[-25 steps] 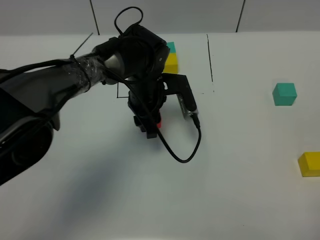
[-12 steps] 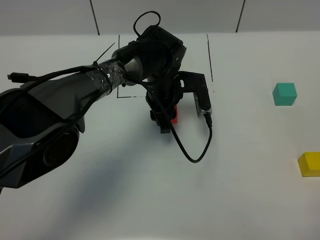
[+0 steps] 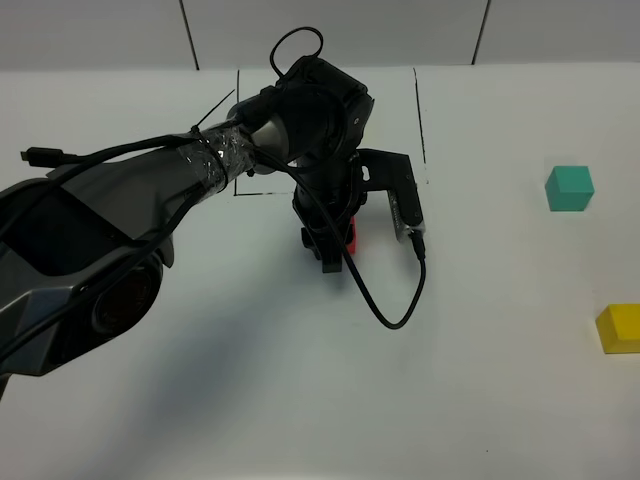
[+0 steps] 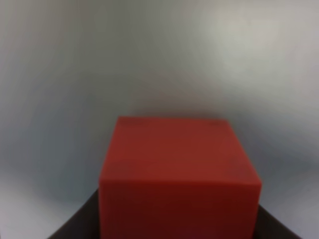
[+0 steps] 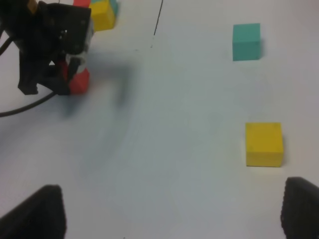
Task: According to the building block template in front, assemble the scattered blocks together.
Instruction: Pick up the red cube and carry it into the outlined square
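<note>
My left gripper (image 3: pixel 336 244) is shut on the red cube (image 3: pixel 349 238), low over the table just in front of the black drawn rectangle (image 3: pixel 419 110). The red cube fills the lower middle of the left wrist view (image 4: pixel 179 169). In the right wrist view the left gripper (image 5: pixel 59 74) holds the red cube (image 5: pixel 79 80). The template (image 5: pixel 102 14) shows partly there; my left arm hides it in the exterior view. The teal cube (image 3: pixel 569 188) (image 5: pixel 246 42) and the yellow cube (image 3: pixel 620 328) (image 5: pixel 264 144) lie at the right. My right gripper (image 5: pixel 174 191) is open and empty, near the yellow cube.
The left arm (image 3: pixel 150 200) and its looping black cable (image 3: pixel 395 310) stretch across the left and middle of the white table (image 3: pixel 480 400). A grey wall runs along the far edge.
The left gripper has carried the red cube to the right, along the front of the rectangle. In the last half second it barely moved. The teal and yellow cubes have not moved.
</note>
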`<state>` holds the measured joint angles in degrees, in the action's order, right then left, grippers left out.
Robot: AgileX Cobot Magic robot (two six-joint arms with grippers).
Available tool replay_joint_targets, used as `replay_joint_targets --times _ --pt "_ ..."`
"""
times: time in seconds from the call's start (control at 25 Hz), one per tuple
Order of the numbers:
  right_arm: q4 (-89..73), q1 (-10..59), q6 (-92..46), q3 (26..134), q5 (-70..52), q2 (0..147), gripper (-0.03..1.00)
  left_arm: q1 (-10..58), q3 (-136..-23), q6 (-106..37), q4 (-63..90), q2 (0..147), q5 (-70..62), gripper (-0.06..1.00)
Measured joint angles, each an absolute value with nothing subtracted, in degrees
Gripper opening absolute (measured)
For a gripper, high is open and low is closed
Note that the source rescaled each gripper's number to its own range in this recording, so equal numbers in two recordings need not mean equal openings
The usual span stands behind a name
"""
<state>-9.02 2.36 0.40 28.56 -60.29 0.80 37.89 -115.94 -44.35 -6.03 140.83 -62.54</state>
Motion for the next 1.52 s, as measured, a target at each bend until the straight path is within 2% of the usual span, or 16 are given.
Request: replay_joint_targets --times 1.52 --pt "-9.1 2.4 0.4 28.6 -60.2 0.8 0.76 37.9 -116.1 -46.1 -6.1 141.9 -60.7 0.01"
